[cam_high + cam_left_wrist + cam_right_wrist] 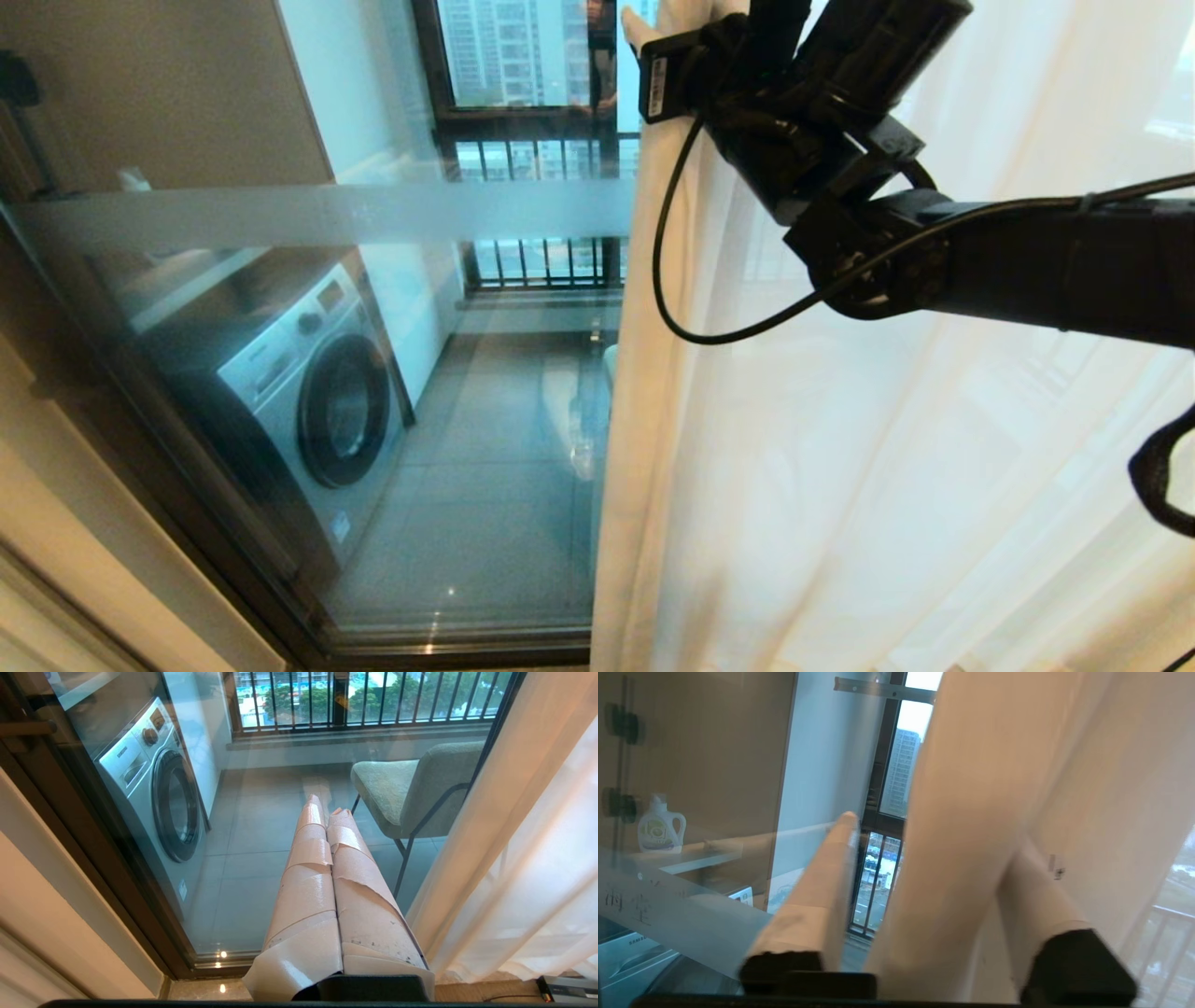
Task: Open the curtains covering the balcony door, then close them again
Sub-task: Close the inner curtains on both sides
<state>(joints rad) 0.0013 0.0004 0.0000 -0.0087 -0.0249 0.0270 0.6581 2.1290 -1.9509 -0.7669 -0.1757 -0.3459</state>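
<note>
Right gripper (924,868): raised high at the edge of the curtains, its taped fingers (817,891) spread apart. A thick fold of cream fabric runs up between them, and nothing shows them pressing on it; the grip reads as released.

Left gripper (327,812): low down, pointing at the glass, its two taped fingers (308,882) pressed together on nothing. It appears parked.

Curtains (840,448): the cream edge and white sheer hang on the far-finger side of the right gripper, and their leading fold lies in the gap. They cover the right part of the opening only.

Balcony door (327,215): its glass with the frosted band lies beyond the near finger, uncovered. A washing machine (308,392) and the barred railing (541,149) show through it; the left wrist view also shows a chair (411,784) behind the glass.

Stage, as a judgement: the curtains look drawn back with the hold let go, so pulling them further open probably remains.

Risks:
- The loose fold may slide out of the open fingers before they close, so a pull would catch nothing.
- A pinch on the thin sheer alone could leave the heavy drape behind.
- The slack black cable (672,280) under the wrist hangs against the fabric and could snag.
- The near finger is close to the glass; a wide sweep might strike it.
</note>
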